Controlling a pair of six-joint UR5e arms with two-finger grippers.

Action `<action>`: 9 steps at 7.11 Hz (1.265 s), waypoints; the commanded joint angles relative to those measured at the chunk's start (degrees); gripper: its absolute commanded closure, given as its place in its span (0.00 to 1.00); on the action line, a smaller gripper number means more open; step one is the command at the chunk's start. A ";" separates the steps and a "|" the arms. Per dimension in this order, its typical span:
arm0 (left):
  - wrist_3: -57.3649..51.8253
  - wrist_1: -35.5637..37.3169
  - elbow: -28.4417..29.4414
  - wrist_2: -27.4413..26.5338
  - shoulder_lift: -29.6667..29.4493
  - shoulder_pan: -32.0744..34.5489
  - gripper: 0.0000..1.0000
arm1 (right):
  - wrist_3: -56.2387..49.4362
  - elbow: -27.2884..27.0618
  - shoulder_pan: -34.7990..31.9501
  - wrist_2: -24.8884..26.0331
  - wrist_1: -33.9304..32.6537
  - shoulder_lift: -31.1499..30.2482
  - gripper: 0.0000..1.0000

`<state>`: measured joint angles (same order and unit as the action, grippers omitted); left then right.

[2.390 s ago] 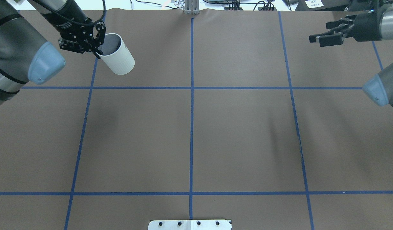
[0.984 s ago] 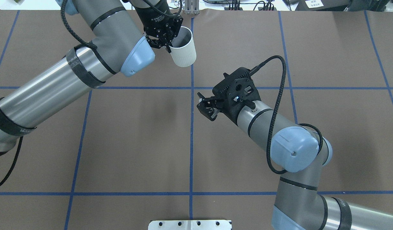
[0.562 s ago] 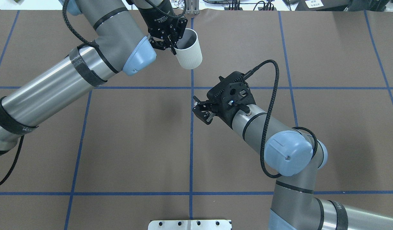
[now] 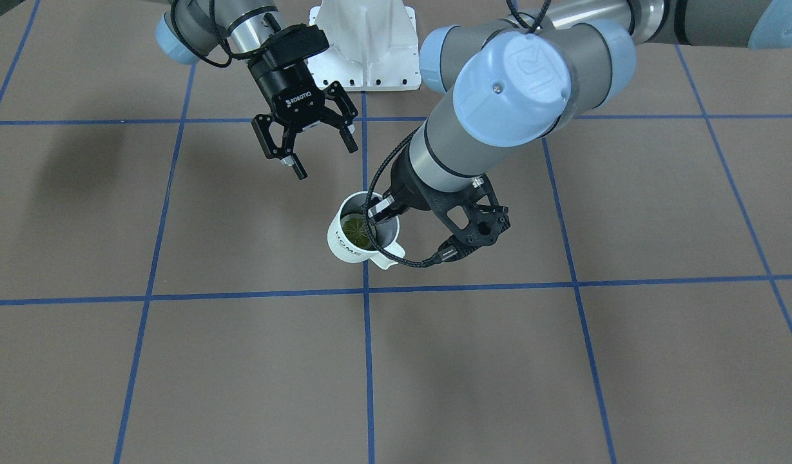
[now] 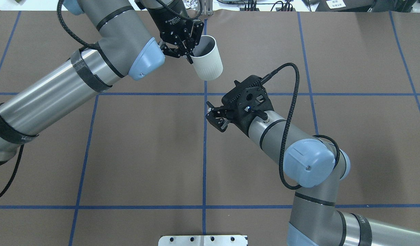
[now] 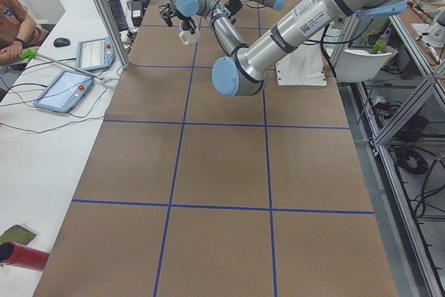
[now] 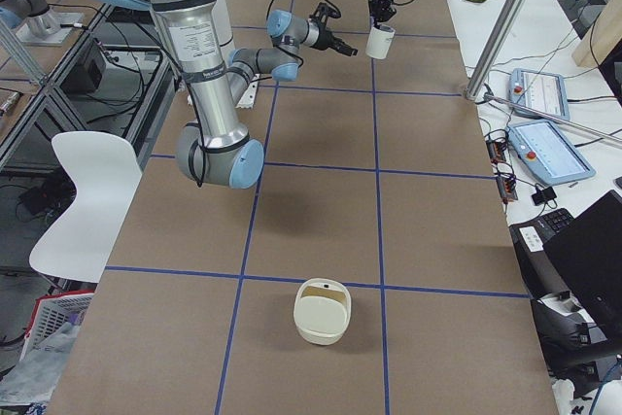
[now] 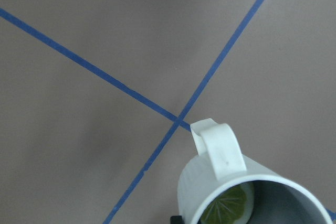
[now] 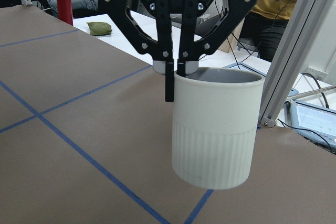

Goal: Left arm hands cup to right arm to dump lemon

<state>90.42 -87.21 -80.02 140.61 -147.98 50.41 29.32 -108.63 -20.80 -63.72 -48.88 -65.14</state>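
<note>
The left tool [image 5: 190, 56] is clenched on the rim of the small white ribbed ceramic mug [image 5: 207, 63], one finger inside the mouth and one outside. The mug hangs tilted, clear of the brown tabletop [image 5: 145, 143] with its blue tape grid, right by the centre line on the side away from the robot's base. Down in its grey inside lies the dull yellow-green lemon slice [image 4: 356, 231].

Over the last couple of seconds the mug has come across from just left of the centre line to the middle, and just now it edged a little nearer the black ROBOTIQ-marked right tool [image 4: 323, 154]. That one has swung in from the right edge and waits close by, jaws spread wide, gripping nothing and not touching the mug. To my eye the handover is lined up but not made: the right tool has yet to take the mug's body.
</note>
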 commanded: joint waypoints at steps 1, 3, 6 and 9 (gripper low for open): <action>0.11 0.11 -1.01 2.90 0.58 -0.05 1.00 | 0.56 0.00 -0.73 0.00 0.10 0.01 0.01; 0.28 0.11 -1.27 3.78 0.58 -0.57 1.00 | 0.83 0.00 -1.08 0.00 0.10 0.01 0.01; 0.81 0.11 -1.45 4.76 0.32 -1.72 1.00 | 0.91 0.09 -1.17 0.00 0.10 0.10 0.01; 2.04 0.20 -3.56 4.84 0.58 -3.12 1.00 | 0.91 0.26 -1.87 0.00 0.02 0.10 0.01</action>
<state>91.75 -87.04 -82.89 145.42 -147.47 47.72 30.23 -108.49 -22.37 -63.72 -48.80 -65.04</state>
